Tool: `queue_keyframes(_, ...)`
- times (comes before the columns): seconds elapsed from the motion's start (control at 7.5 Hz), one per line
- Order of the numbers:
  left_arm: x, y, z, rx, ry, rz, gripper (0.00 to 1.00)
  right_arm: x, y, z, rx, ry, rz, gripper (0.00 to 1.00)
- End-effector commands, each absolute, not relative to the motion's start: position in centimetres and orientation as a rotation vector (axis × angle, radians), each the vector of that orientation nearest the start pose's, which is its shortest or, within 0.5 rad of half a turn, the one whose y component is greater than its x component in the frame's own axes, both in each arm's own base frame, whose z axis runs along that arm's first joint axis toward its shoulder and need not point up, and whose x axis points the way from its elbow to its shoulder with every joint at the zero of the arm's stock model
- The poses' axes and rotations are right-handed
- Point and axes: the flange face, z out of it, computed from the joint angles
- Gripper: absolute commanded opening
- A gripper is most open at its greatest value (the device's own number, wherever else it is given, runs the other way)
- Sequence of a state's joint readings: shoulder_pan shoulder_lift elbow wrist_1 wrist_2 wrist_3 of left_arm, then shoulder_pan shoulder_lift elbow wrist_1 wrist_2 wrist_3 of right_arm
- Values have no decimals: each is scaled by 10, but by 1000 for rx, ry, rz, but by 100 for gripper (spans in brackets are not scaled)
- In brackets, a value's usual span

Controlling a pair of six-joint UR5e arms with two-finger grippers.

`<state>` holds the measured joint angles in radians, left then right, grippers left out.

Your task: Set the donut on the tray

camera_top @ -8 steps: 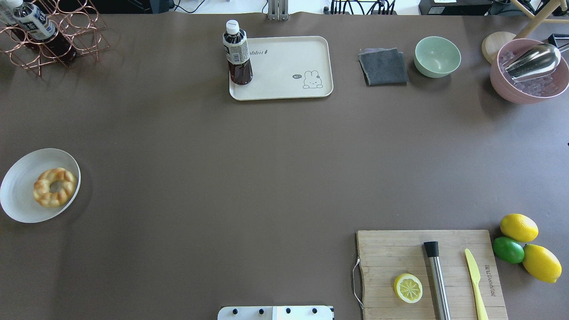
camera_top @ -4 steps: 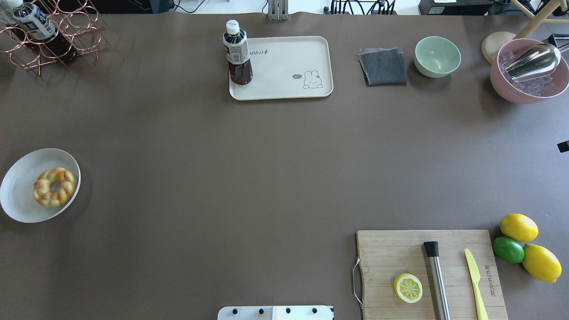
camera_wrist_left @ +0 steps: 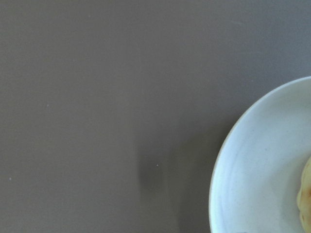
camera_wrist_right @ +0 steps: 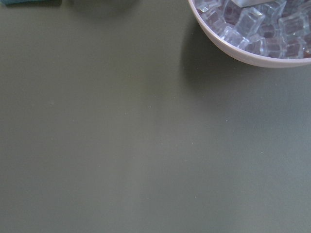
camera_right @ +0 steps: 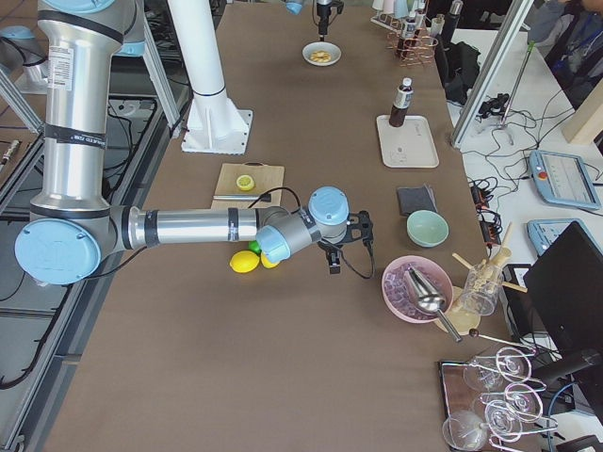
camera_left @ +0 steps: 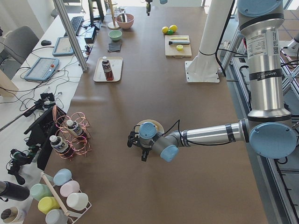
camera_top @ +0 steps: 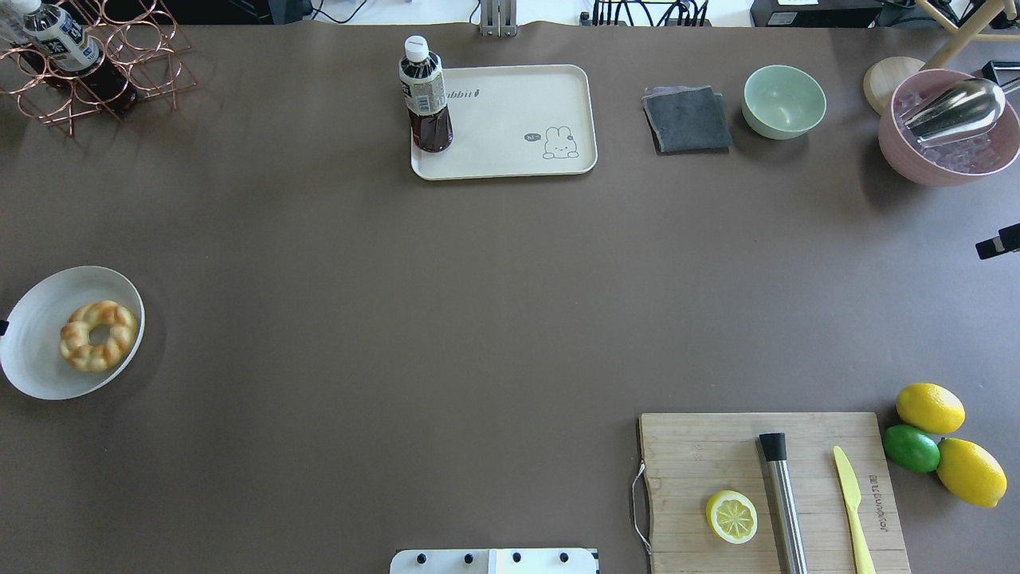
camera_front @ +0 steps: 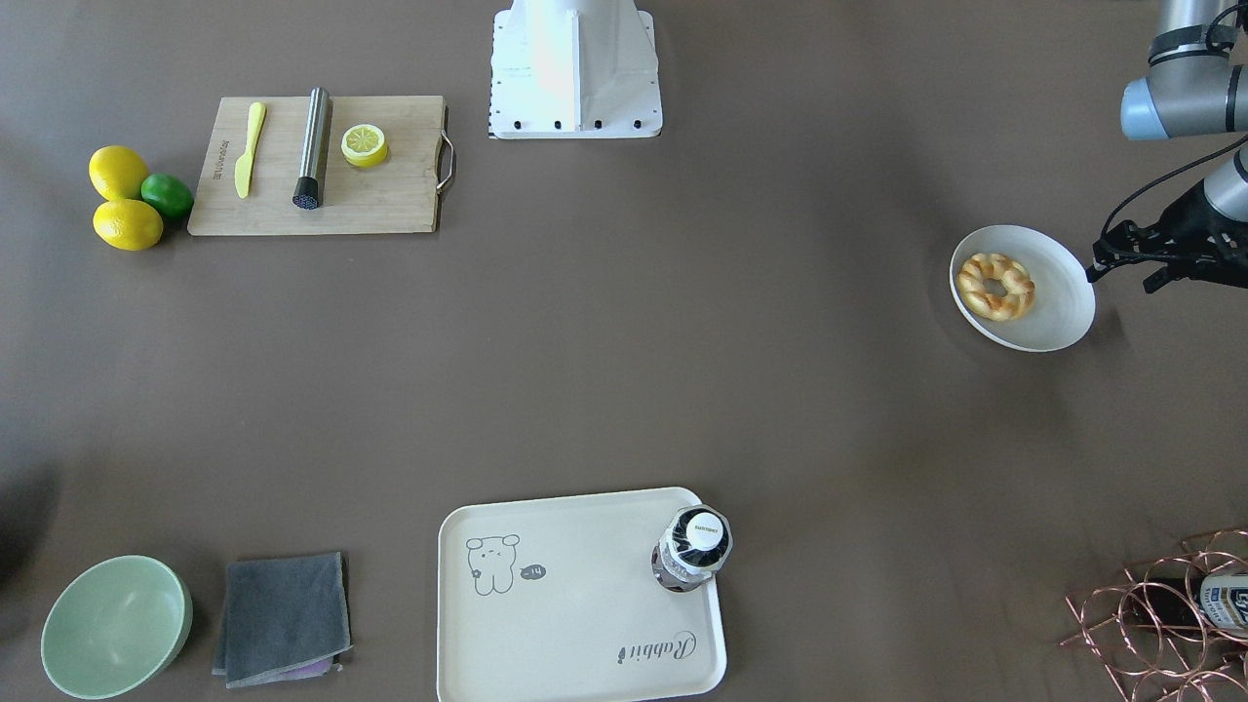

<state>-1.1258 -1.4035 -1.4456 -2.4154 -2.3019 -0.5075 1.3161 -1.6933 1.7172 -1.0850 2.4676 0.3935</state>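
The donut (camera_top: 98, 336) lies on a round white plate (camera_top: 36, 351) at the table's left edge; it also shows in the front-facing view (camera_front: 995, 286). The cream tray (camera_top: 518, 119) sits at the far middle with a dark drink bottle (camera_top: 425, 96) standing on its left end. My left gripper (camera_front: 1131, 255) hangs just outside the plate's outer rim; I cannot tell whether it is open or shut. The left wrist view shows only the plate's rim (camera_wrist_left: 233, 165) and a sliver of donut (camera_wrist_left: 306, 199). My right gripper (camera_top: 998, 241) barely shows at the right edge, its state unclear.
A copper bottle rack (camera_top: 96, 68) stands far left. A grey cloth (camera_top: 687, 119), a green bowl (camera_top: 784, 101) and a pink ice bowl (camera_top: 948, 131) stand far right. A cutting board (camera_top: 773, 490) with a lemon half, muddler and knife is near right, beside lemons and a lime (camera_top: 911, 448).
The right gripper's black tip has come further in from the overhead view's right edge and moved a little away from me. A dark sliver of the left arm now shows at the left edge.
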Motion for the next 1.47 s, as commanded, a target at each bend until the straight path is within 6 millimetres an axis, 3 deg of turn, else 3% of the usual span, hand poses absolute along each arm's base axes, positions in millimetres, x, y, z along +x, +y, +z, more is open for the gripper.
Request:
queue_keyframes(0.0, 148, -420, 708, 136, 899, 143, 77, -70, -462, 575, 148, -989, -69, 99)
queue_keyframes(0.27, 150, -420, 707, 129, 903, 132, 56, -69, -462, 574, 151, -986, -66, 98)
queue_keyframes(0.4, 150, -420, 706, 130, 905, 132, 38, -69, -462, 575, 151, -984, -64, 98)
queue_keyframes(0.53, 150, -419, 704, 142, 916, 139, 1, -69, -462, 575, 151, -984, -64, 98)
queue_keyframes(0.8, 153, -414, 698, 94, 974, 137, 0, -69, -463, 573, 155, -984, -66, 96)
queue_keyframes(0.93, 154, -416, 686, 74, 1014, 125, 0, -70, -468, 567, 165, -987, -70, 90)
queue_keyframes(1.2, 171, -437, 614, -19, 1151, 15, 0, -81, -500, 528, 189, -1014, -32, 90)
queue_keyframes(1.33, 181, -456, 583, -49, 1181, -65, 0, -102, -512, 505, 173, -1034, -12, 90)
